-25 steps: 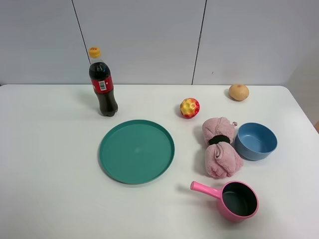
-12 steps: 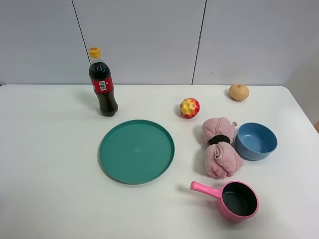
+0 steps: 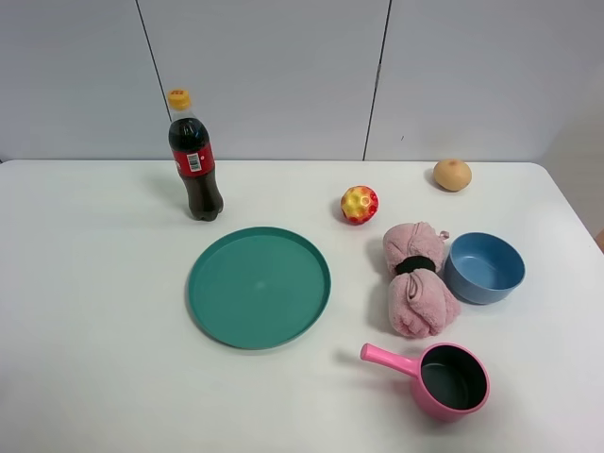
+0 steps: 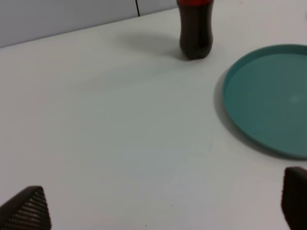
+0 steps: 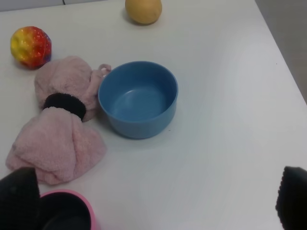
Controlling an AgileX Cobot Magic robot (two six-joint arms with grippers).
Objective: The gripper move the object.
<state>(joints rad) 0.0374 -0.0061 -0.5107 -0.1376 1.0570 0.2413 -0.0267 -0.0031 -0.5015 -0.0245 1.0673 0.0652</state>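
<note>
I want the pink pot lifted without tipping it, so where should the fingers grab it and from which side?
Probably the handle of the pink pot: it sticks out sideways toward the green plate and looks thin enough to pinch. Come straight down from above, fingers either side of it; the table there is bare.

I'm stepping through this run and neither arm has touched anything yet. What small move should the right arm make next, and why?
Probably lower the right gripper toward the blue bowl. Its fingertips stand wide apart and hold nothing, and the bowl sits upright and empty nearest the middle of its wrist view, only brushed by the pink towel. The task names no object, so this is a guess.
</note>
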